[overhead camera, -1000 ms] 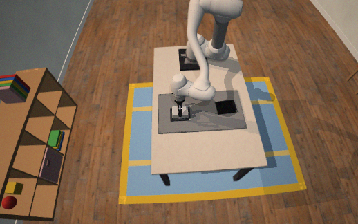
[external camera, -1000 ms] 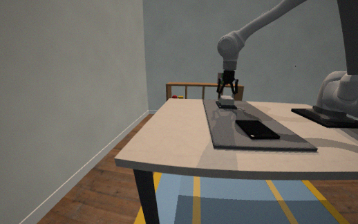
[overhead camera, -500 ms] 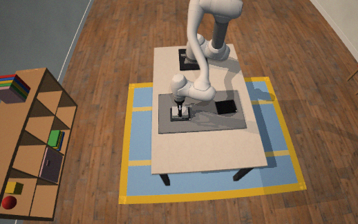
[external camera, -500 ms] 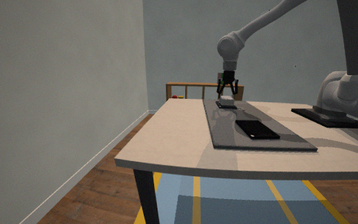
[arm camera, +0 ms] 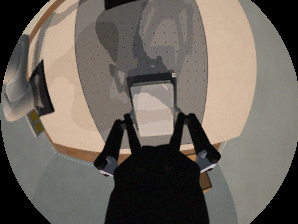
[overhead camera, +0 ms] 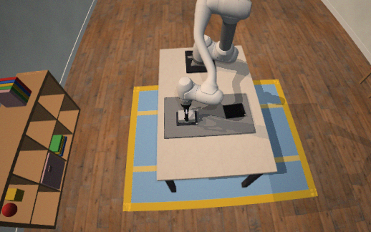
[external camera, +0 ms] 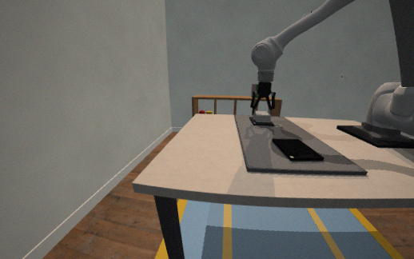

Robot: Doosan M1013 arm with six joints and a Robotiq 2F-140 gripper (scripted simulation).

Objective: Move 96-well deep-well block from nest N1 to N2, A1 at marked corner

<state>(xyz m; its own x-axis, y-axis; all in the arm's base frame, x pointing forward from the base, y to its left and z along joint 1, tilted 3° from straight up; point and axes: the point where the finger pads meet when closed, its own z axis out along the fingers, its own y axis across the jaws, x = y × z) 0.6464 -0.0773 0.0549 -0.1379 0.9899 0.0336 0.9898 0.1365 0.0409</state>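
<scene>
The white deep-well block [overhead camera: 189,117] sits in a dark nest on the left part of the grey mat [overhead camera: 209,116]. It also shows in the exterior view [external camera: 262,117] and in the wrist view [arm camera: 153,106]. My gripper [overhead camera: 186,117] is straight above it with its fingers down both sides, open and not gripping the block [external camera: 262,107] [arm camera: 154,123]. The block still looks low in that nest.
The arm's base plate [overhead camera: 196,61] stands at the table's far side. A wooden shelf [overhead camera: 30,150] with coloured items stands on the floor to the left, away from the table.
</scene>
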